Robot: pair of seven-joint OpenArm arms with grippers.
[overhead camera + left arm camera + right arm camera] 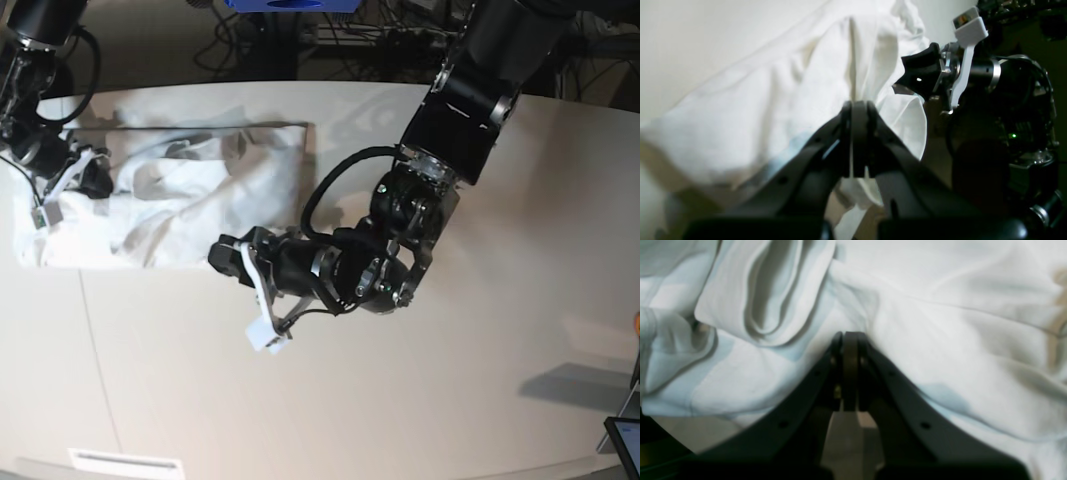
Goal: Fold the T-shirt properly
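Observation:
The white T-shirt [190, 195] lies crumpled and partly bunched at the table's far left in the base view. My left gripper [216, 254] is at its lower right edge. In the left wrist view this gripper [858, 104] is shut on nothing, and the cloth lies beyond its tips. My right gripper [98, 182] is at the shirt's left side. In the right wrist view this gripper [850, 336] is shut, with its tips above the T-shirt [940, 323]. A folded hem lies just left of it.
The off-white table [450, 380] stretches to the right and front. Cables and a blue object [285, 5] lie beyond the far edge. A dark screen corner [625, 440] sits at the front right. The right arm's wrist [960, 66] shows close by in the left wrist view.

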